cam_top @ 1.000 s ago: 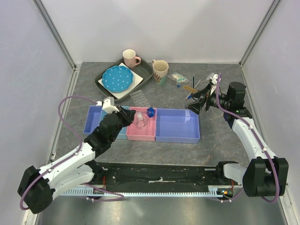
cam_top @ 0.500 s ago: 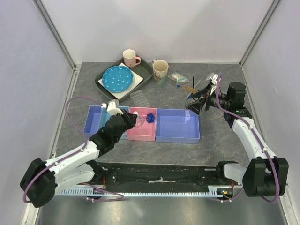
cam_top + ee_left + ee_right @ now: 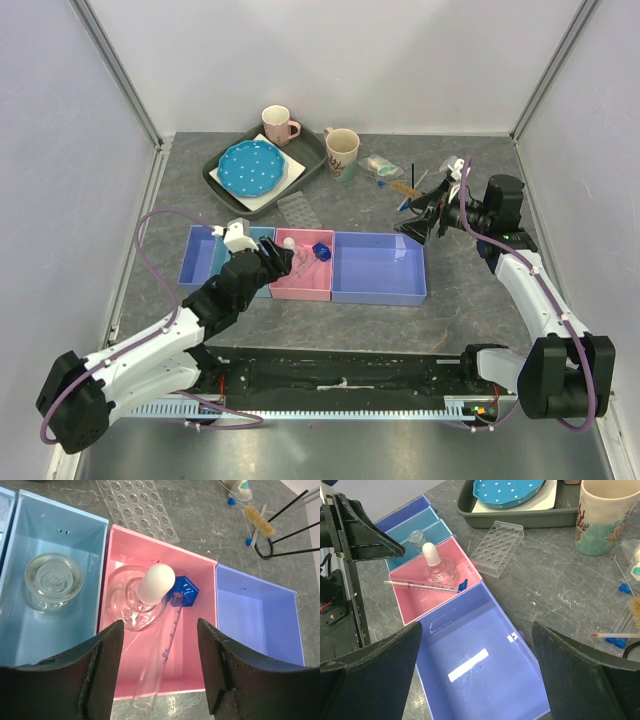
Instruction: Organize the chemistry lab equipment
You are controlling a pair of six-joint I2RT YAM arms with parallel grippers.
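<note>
Clearance first: raise left hand (image 3: 159,625), open and empty, straight up from pink bin (image 3: 196,672), missing white stopper (image 3: 156,583) at 12 o'clock and glass tube (image 3: 159,664) at 6; right hand (image 3: 475,630) open too.

A robot lab test cell: plain white panels (image 3: 350,60) in aluminium framing (image 3: 117,70) enclose a grey table (image 3: 470,300).

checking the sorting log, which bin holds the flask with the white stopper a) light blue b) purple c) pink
c, the flask with the white stopper sits in the pink bin, next to a blue cap.
</note>
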